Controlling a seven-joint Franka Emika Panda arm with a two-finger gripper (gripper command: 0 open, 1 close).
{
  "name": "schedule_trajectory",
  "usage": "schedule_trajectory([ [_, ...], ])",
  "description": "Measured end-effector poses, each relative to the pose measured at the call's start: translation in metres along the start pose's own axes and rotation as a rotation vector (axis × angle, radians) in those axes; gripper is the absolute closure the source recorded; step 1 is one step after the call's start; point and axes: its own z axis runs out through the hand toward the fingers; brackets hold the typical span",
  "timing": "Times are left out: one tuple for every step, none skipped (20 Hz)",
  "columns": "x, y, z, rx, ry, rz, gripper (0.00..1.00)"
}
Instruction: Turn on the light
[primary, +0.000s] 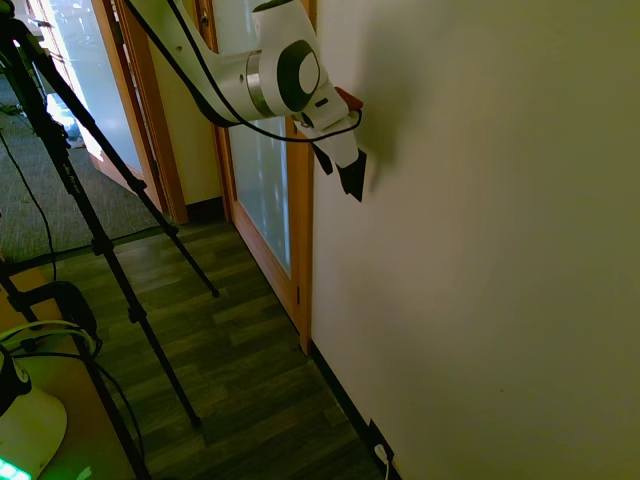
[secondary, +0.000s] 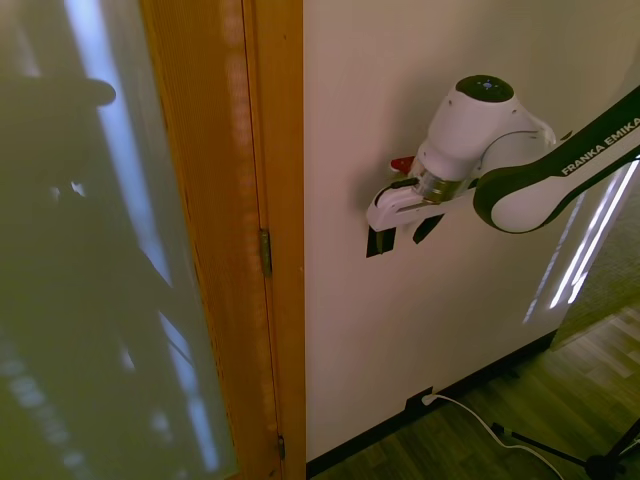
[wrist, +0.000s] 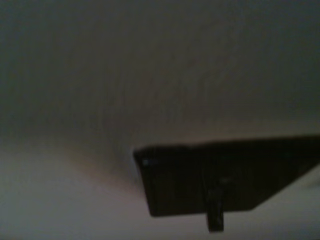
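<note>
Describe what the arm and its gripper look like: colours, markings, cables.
The arm is glossy white with rounded joint housings, dark grey caps and bands, and "FRANKA EMIKA" in white on a dark strip. A black cable runs along it. The gripper has a white body, black fingers and a small red part.

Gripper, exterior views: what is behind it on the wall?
The wrist view shows a dark switch plate with a small toggle on the pale wall. In the exterior views the gripper covers most of it.

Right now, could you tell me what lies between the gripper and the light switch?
Nothing visible: in the second exterior view the gripper is right at the switch plate. The wrist view shows the plate close, on bare wall.
</note>
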Motion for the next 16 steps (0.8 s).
schedule_trajectory([
  [0.002, -0.004, 0.003, 0.003, 0.008, 0.005, 0.0],
  [0.004, -0.008, 0.006, 0.007, 0.014, 0.008, 0.0],
  [0.005, -0.011, 0.008, 0.009, 0.017, 0.011, 0.0],
  [0.006, -0.014, 0.009, 0.011, 0.018, 0.011, 0.0],
  [0.006, -0.015, 0.012, 0.011, 0.018, 0.011, 1.0],
  [0.005, -0.015, 0.013, 0.01, 0.017, 0.011, 1.0],
  [0.005, -0.014, 0.015, 0.007, 0.015, 0.011, 1.0],
  [0.004, -0.014, 0.016, 0.006, 0.013, 0.012, 1.0],
  [0.004, -0.014, 0.016, 0.006, 0.013, 0.013, 1.0],
  [0.004, -0.014, 0.017, 0.004, 0.012, 0.015, 1.0],
  [0.004, -0.014, 0.017, 0.004, 0.011, 0.016, 1.0],
  [0.004, -0.014, 0.017, 0.004, 0.008, 0.019, 1.0],
  [0.004, -0.014, 0.017, 0.004, 0.007, 0.02, 1.0],
  [0.004, -0.014, 0.017, 0.004, 0.007, 0.02, 1.0],
  [0.004, -0.014, 0.017, 0.004, 0.007, 0.02, 1.0],
  [0.003, -0.014, 0.017, 0.005, 0.006, 0.019, 1.0],
])
